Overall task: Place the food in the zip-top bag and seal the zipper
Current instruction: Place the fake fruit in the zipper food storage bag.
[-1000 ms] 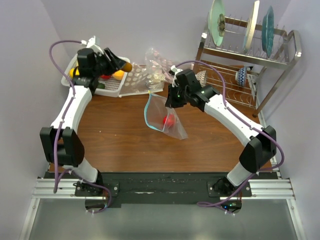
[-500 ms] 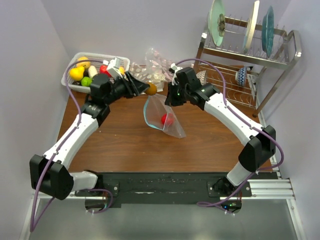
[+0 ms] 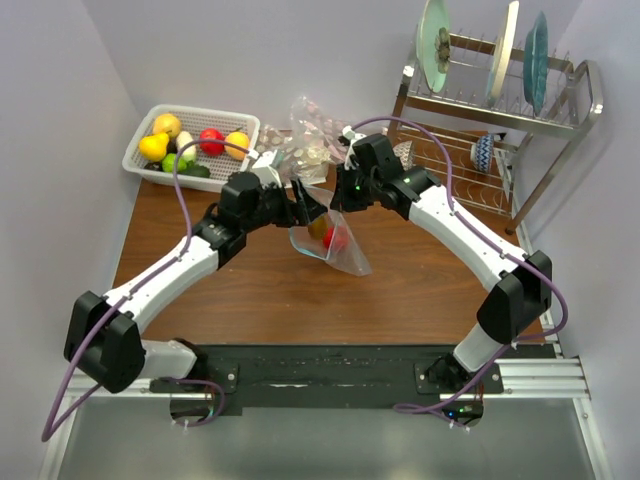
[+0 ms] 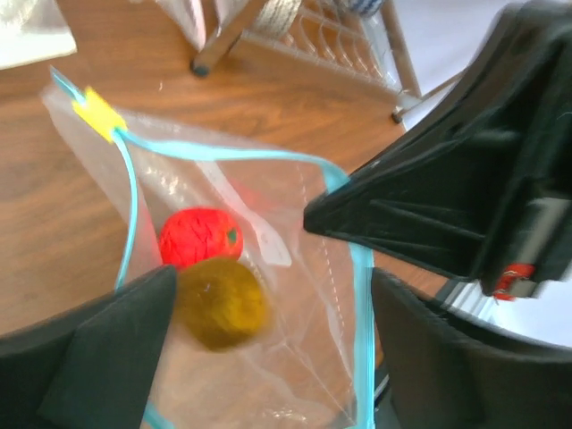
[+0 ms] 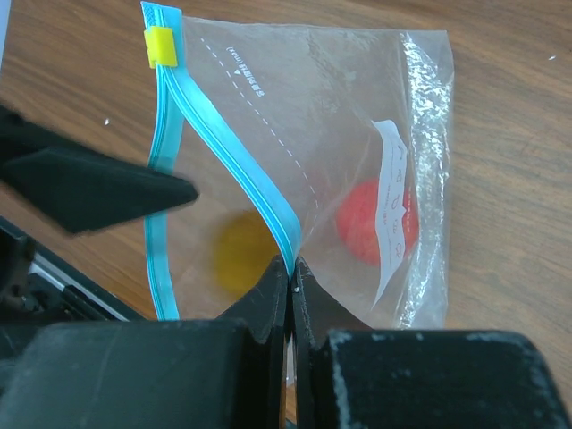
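I held the zipper (image 5: 229, 152) pinched in the right gripper (image 5: 292, 268), mouth open toward the left gripper (image 4: 273, 304), whose spread fingers straddled a yellow-brown fruit (image 4: 221, 304) at the zip-top bag's (image 5: 357, 107) mouth.

The counter (image 3: 250, 290) carries 1 zip-top bag (image 3: 345, 258), with 1 red piece (image 4: 198, 237) and 1 dull yellow piece (image 4: 219, 302) of food at it. 1 white basket (image 3: 215, 112) holds at least 6 more fruits (image 3: 210, 139), too crowded for a surer count. 1 rack (image 3: 560, 120) has 3 plates (image 3: 434, 45) and 2 small bowls (image 3: 484, 150).
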You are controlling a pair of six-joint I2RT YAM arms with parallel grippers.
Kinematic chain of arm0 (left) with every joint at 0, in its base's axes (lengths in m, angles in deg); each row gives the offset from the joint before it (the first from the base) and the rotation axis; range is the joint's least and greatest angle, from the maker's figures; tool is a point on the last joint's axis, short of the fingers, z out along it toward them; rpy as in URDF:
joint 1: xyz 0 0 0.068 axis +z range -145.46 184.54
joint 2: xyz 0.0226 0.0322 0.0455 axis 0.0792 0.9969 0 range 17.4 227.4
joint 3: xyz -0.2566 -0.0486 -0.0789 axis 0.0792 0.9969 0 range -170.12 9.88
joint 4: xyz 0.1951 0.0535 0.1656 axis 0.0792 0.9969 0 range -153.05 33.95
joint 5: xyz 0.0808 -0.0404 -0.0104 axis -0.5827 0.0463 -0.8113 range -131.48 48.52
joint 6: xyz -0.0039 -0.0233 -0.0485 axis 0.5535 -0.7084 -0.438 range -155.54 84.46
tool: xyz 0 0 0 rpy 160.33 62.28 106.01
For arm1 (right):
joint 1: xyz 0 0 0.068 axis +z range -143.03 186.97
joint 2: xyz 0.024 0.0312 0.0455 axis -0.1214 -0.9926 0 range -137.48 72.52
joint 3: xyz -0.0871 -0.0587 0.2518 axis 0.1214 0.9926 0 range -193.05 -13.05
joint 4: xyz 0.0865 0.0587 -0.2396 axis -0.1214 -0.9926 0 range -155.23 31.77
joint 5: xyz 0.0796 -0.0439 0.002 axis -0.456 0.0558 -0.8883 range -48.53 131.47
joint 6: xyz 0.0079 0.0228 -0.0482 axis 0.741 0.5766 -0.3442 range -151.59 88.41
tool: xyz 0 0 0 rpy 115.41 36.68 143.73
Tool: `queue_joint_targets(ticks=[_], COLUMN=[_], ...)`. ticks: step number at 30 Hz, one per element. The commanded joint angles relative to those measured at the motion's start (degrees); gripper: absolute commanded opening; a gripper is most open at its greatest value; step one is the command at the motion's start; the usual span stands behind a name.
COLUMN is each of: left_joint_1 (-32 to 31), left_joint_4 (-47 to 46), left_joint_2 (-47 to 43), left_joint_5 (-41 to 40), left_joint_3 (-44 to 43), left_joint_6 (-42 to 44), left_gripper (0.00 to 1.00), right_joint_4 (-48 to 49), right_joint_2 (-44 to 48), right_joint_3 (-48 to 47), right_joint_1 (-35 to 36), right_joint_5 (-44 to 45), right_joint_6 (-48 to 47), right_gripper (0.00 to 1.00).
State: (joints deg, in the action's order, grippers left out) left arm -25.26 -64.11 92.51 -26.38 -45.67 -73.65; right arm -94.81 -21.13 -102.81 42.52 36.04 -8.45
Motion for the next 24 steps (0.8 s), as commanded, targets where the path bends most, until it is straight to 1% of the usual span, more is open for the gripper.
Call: queue_joint_targets(ticks=[1,5,6,12,15,17,21,22,24], left_joint_1=[-1.13,-1.05,-1.13,-0.7,1.49,4.22,10.19,12.12,14.06], left_joint_4=[3.34,5.36,7.19,15.81,18.01,18.55,16.88,16.53,16.18], left_joint_2=[1.27,1.18,1.09,1.79,3.11,3.72,4.08,4.43,5.74], left_joint_5=[-2.26,-3.14,-3.57,-12.18,-12.72,-11.76,-8.86,-8.85,-9.73], left_joint_3=[-2.9,-4.39,-5.7,-12.29,-15.11,-16.51,-17.05,-17.14,-18.01], left_joint_6=[4.44,5.85,6.98,11.29,12.35,12.71,12.1,11.83,11.74], left_gripper=[1.0,1.0,1.0,1.0,1.0,1.0,1.0,1.0,1.0], right_joint_4=[0.1,0.1,0.1,0.45,0.8,0.89,2.03,2.12,2.56], right_joint_2=[0.75,0.92,1.01,1.71,2.06,2.33,3.12,3.29,3.82], right_joint_3=[-1.65,-1.39,-1.3,-0.25,0.63,1.33,2.92,3.53,4.23], right_joint_1=[-0.22,-0.39,-0.39,-0.57,-0.66,-0.66,-0.57,-0.66,-0.66], right_joint_5=[-0.02,0.42,0.42,0.68,0.77,0.42,-0.1,-0.19,-0.46], right_joint_6=[-0.02,-0.11,-0.11,-0.37,-0.55,-0.64,-0.81,-0.81,-1.07], right_gripper=[0.0,0.0,0.0,0.0,0.0,0.0,0.0,0.0,0.0])
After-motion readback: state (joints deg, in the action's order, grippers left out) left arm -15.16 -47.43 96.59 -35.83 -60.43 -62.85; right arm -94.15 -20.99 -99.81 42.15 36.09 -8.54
